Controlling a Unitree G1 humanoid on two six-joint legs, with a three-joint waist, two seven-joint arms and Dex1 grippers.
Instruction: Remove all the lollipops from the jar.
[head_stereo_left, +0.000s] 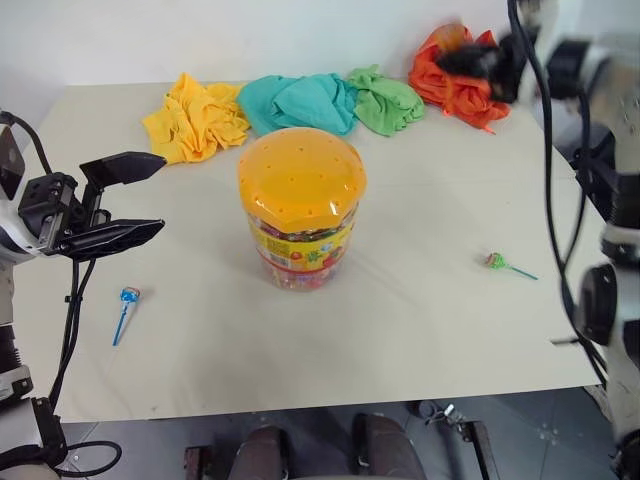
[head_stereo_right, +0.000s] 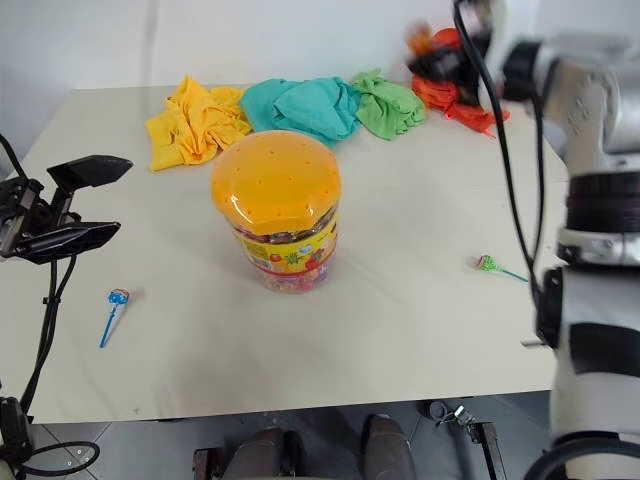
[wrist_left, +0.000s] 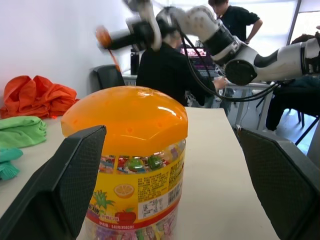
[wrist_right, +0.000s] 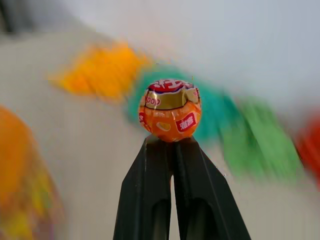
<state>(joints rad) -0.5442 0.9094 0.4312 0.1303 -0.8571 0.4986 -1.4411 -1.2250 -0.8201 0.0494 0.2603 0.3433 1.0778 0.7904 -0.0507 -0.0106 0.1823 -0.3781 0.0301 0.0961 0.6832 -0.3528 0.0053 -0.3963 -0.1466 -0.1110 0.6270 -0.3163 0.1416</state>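
The jar (head_stereo_left: 301, 208) is standing upright near the middle of the pale surface (head_stereo_left: 420, 330), its domed orange lid (head_stereo_left: 301, 176) on and bare of sticks. Open surface is lying all around it. The blue lollipop (head_stereo_left: 127, 300) is lying flat toward the robot's left, well apart from the jar and not far from the near edge. The green lollipop (head_stereo_left: 497, 263) is lying flat toward the robot's right, close to the right edge, with bare surface between it and the jar.

The right end effector (wrist_right: 172, 142) is hanging high over the far right corner, above the orange cloth (head_stereo_left: 455, 75), with its fingers clenched on the stick just under the orange lollipop (wrist_right: 170, 110), so the wrapped head is sitting right at the fingertips.

The left end effector (head_stereo_left: 150, 195) is hovering released beside the jar on the robot's left, jaws spread wide and pointing at the jar, apart from it.

Along the far edge a yellow cloth (head_stereo_left: 195, 115), a teal cloth (head_stereo_left: 300, 100) and a green cloth (head_stereo_left: 385, 100) are lying bunched in a row, leaving the near half open.
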